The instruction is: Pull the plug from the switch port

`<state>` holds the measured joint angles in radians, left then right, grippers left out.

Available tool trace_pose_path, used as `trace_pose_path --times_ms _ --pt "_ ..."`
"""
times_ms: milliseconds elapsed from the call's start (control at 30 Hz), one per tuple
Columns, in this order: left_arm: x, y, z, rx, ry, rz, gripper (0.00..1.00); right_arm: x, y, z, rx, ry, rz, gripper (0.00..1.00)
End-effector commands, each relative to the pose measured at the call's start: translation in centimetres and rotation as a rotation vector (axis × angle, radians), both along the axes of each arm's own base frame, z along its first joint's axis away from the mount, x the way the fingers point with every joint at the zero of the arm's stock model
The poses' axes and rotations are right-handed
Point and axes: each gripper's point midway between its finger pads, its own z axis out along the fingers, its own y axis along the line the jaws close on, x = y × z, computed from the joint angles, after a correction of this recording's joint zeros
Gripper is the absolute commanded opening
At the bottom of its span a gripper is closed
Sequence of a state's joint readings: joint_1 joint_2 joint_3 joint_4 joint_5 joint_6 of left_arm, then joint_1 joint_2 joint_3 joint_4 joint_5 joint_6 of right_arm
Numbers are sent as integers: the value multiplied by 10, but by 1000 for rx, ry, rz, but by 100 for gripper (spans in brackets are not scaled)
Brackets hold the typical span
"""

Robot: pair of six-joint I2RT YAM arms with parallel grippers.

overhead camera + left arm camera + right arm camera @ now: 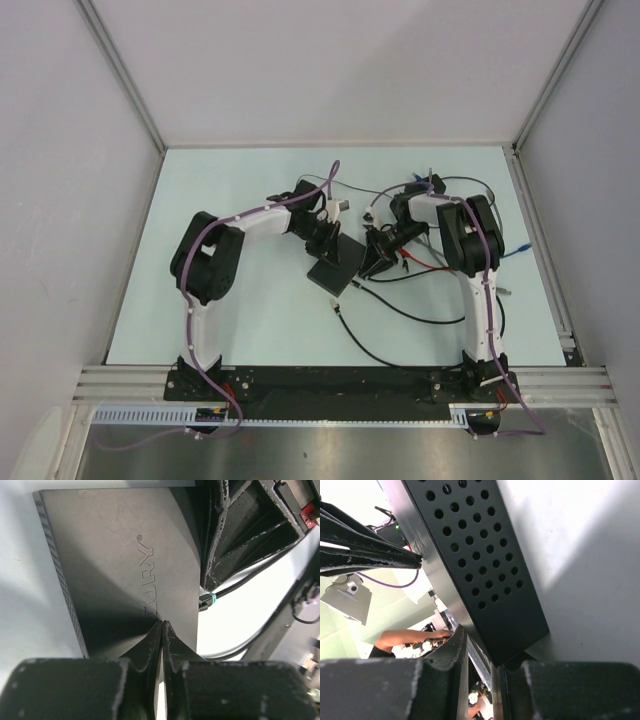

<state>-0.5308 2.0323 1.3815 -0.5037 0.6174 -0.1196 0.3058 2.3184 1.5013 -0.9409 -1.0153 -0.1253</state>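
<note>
The flat matte-black box [336, 273] lies mid-table. It fills the left wrist view [110, 555]. My left gripper [326, 243] is shut, its tips [162, 625] resting on the box's top. A small plug with a green band [206, 600] sits in the box's right edge, which socket I cannot tell. My right gripper [378, 258] is at that edge, its fingers [235, 535] just above the plug. In the right wrist view the jaws [480, 650] stand a narrow gap apart beside the box's perforated side [485, 555]. The box corner hides their tips and the plug.
A black cable [400, 312] loops from the box toward the right arm's base. Red-clipped leads [415, 262] lie by the right gripper, with a blue-tipped wire [520, 250] at the right edge. A small white camera is mounted on the left gripper.
</note>
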Motion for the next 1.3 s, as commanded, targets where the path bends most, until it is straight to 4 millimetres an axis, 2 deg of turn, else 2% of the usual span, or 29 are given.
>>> trace_pose_path --times_ms 0,33,133,167,200,233,267,367,433,467,533,567,600,700,733,800,833,933,1033,1067,1133,1200,1267 --pt "12 38 -65 212 2 48 7 -72 -71 -77 -543 230 191 0" --pt "13 38 -65 212 -2 49 6 -45 -62 -85 -534 181 180 0" --pt "15 39 -66 229 -19 58 2 -17 -54 -85 -532 120 167 0" --pt "14 41 -66 234 -18 60 1 -19 -55 -86 -537 117 168 0" --pt "14 42 -67 239 -18 63 1 -31 -57 -85 -541 146 169 0" --pt "14 43 -66 240 -19 65 0 -58 -62 -83 -544 172 184 0" --pt "15 42 -67 239 -17 67 0 -75 -66 -82 -553 193 189 0" --pt "19 43 -68 246 -24 73 0 -105 -71 -73 -590 206 190 0" --pt "20 43 -69 248 -25 75 0 -102 -65 -66 -568 218 173 0" --pt "21 42 -69 244 -25 72 0 -92 -55 -66 -538 223 160 0" --pt "19 41 -67 240 -20 71 0 -75 -50 -71 -540 217 170 0" --pt "19 41 -68 241 -25 69 0 -69 -49 -82 -553 231 179 0" --pt "19 42 -68 244 -27 68 0 -33 -35 -82 -523 133 171 0" --pt "15 45 -67 255 -27 68 0 -1 -34 -94 -560 37 185 0" --pt "15 47 -67 261 -29 67 0 -1 -35 -97 -567 34 186 0" --pt "12 52 -70 280 -23 67 0 -14 -36 -96 -548 82 188 0" --pt "12 53 -72 287 -26 69 0 -34 -44 -94 -556 114 205 0" --pt "14 63 -76 346 -44 95 0 -71 -66 -90 -594 157 244 0" --pt "19 72 -80 406 -63 111 0 -87 -73 -86 -581 180 238 0" --pt "20 73 -80 411 -67 113 0 -87 -72 -83 -576 182 227 0" --pt "19 75 -81 433 -77 112 0 -75 -69 -84 -565 155 210 0" --pt "19 74 -79 431 -85 103 0 -48 -53 -86 -521 112 181 0" --pt "17 73 -77 436 -97 89 0 -34 -34 -82 -445 121 169 0"
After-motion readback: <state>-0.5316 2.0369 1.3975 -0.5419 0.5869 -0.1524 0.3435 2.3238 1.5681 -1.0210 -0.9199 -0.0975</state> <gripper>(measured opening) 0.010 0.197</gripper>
